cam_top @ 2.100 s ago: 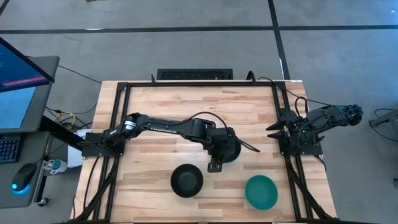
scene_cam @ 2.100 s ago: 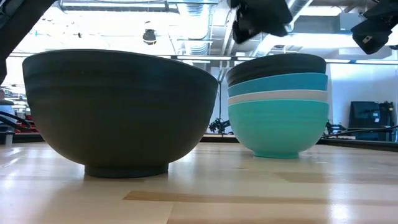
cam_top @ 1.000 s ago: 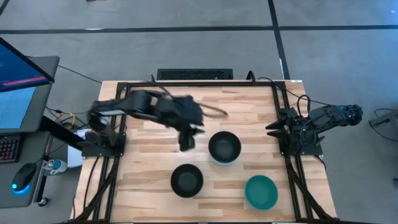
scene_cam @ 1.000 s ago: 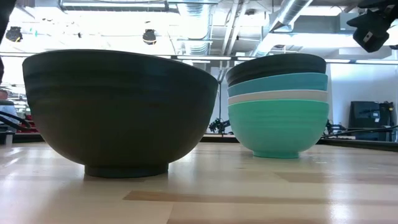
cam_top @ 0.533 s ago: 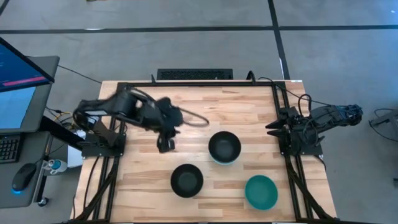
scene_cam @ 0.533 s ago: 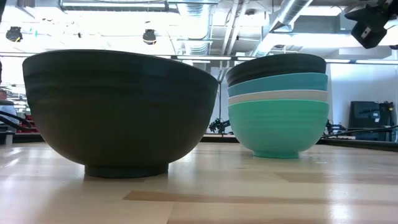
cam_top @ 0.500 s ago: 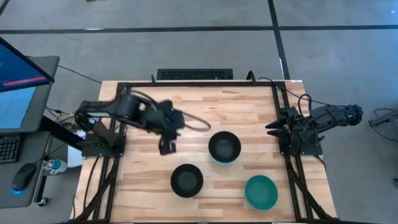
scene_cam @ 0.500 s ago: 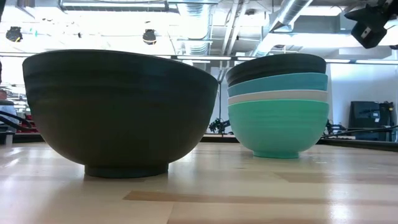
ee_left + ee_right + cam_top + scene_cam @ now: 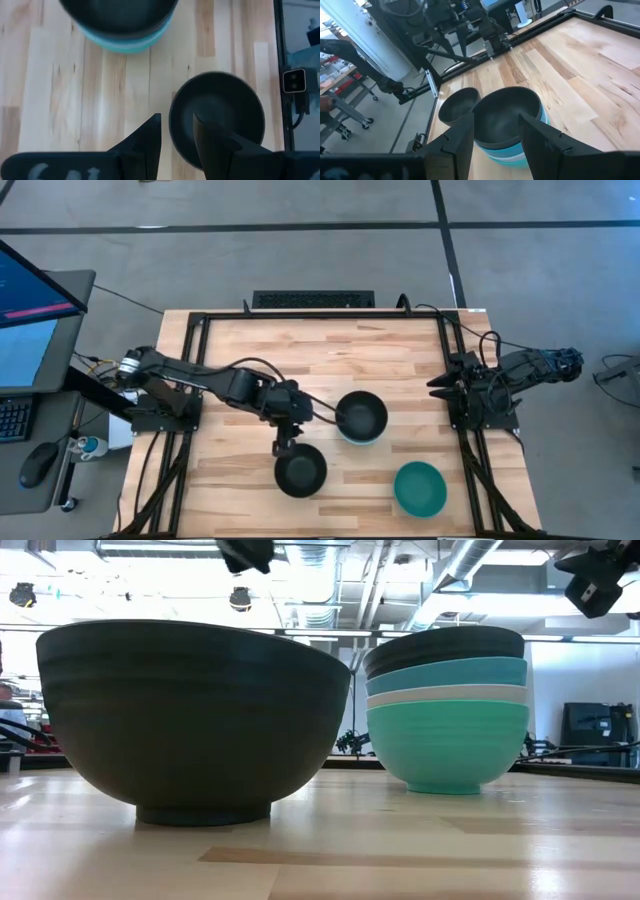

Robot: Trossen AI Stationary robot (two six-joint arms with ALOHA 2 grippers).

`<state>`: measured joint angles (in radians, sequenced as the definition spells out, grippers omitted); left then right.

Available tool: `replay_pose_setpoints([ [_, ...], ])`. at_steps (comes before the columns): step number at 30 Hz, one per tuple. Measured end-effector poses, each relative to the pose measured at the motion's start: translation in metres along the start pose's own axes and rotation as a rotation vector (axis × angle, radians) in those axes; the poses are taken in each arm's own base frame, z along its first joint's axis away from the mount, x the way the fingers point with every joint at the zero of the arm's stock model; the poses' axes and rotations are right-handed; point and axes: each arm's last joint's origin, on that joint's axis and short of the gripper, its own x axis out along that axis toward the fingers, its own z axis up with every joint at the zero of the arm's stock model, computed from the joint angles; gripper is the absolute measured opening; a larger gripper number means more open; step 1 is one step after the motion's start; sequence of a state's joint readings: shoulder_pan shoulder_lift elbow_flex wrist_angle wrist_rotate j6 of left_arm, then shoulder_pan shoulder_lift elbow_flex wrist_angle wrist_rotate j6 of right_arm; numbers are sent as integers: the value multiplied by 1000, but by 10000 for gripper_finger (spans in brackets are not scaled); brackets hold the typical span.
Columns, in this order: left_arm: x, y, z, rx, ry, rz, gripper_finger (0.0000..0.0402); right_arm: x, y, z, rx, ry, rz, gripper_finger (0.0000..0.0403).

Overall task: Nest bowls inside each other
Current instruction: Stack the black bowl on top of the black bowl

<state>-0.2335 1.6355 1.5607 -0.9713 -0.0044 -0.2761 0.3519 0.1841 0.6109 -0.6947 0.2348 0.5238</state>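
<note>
High view: wooden table inside a black frame, with both arms on it. The left arm reaches from the left edge toward the table's middle; the left gripper hangs over the far-left rim of a lone black bowl in the near middle, its fingers apart with the rim showing between them and nothing clamped (whether they touch the rim cannot be told). Just beyond and to the right stands a stack, black bowl on top with light blue showing beneath its rim. A single teal bowl sits at the near right, well apart from the stack. The right arm is folded at the table's right edge; the right gripper waits there, clear of every bowl.

Low view: the lone black bowl fills the left foreground; the stack behind it reads, top to bottom, black, light blue, white, teal. A dark part of the left arm shows above the black bowl.

Left wrist view: the left gripper's fingers stand apart over the rim of the black bowl.

Right wrist view: the right gripper's fingers stand apart and empty, facing the stack and the black bowl beyond.
</note>
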Motion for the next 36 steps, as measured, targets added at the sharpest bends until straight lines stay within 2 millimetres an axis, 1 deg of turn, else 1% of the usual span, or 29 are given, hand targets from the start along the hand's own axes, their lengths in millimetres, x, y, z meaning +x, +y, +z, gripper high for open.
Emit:
replay_pose_setpoints([
  [5,7,10,-25,-102,-29,-5,103,0,0,0,-9,1,1,177],
  [9,17,13,-40,-202,-72,-53,103,0,0,0,-9,1,0,177],
  [12,22,12,-43,-227,-117,-85,103,0,0,0,-10,1,0,177],
  [20,45,12,-62,-273,-45,-76,103,0,0,0,-11,1,-2,177],
  [27,57,12,-67,-297,-76,-95,103,0,0,0,-11,1,-3,177],
  [32,64,14,-74,-322,-62,-100,103,0,0,0,-11,1,-3,177],
  [34,65,14,-76,-331,-55,-106,103,0,0,0,-40,1,-2,177],
  [36,67,14,-76,-340,-58,-115,103,0,0,0,-108,8,10,177],
])
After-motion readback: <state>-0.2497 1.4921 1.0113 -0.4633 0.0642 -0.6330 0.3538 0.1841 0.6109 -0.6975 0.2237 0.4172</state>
